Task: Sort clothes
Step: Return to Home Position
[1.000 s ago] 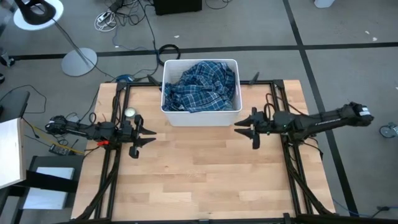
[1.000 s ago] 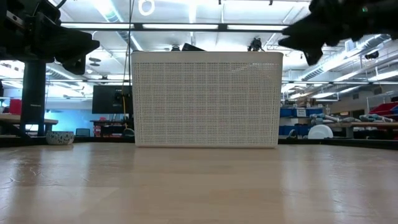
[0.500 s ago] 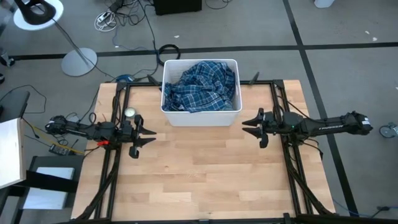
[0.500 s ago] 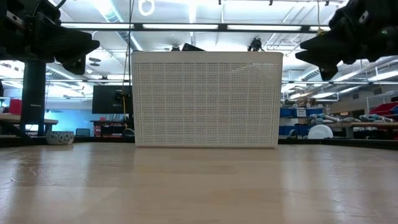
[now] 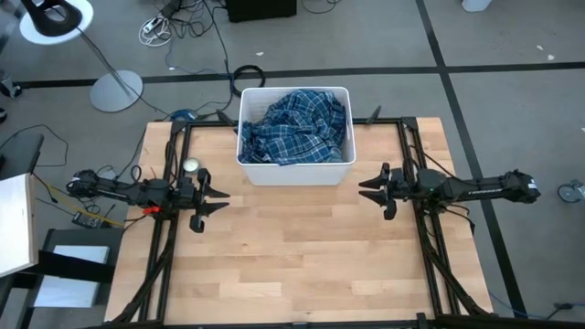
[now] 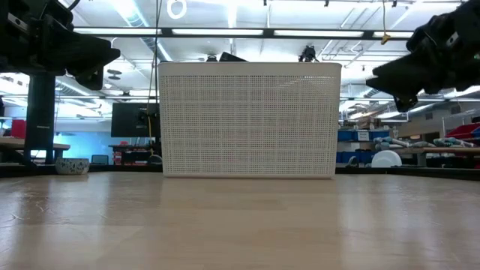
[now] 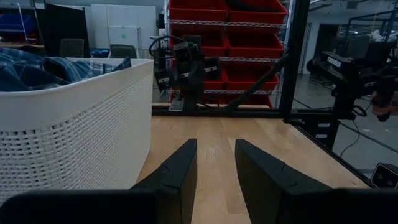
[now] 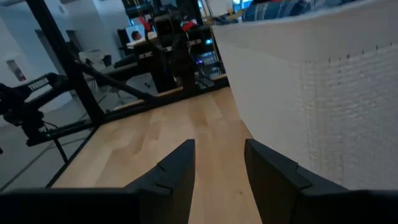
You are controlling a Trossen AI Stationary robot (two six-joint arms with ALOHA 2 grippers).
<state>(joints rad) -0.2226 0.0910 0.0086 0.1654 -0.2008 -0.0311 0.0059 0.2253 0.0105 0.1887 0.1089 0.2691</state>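
Ceiling strip lights (image 6: 217, 32) are shining over a robotics lab, where red storage bins (image 7: 249, 43) are lining metal shelving and loose cables (image 5: 187, 26) are trailing across grey floor (image 5: 512, 55) behind a wooden workbench (image 5: 292, 265).

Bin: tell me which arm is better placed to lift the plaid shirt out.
Right, marginally: the right gripper, fingers open, sits nearer the bin than the left gripper, which is also open.

No readable words, numbers or signs anywhere. Pale lettering on right arm (image 5: 477, 191), seen from above: too small to read. Similar marking on left arm (image 8: 37, 85), right wrist view: illegible.
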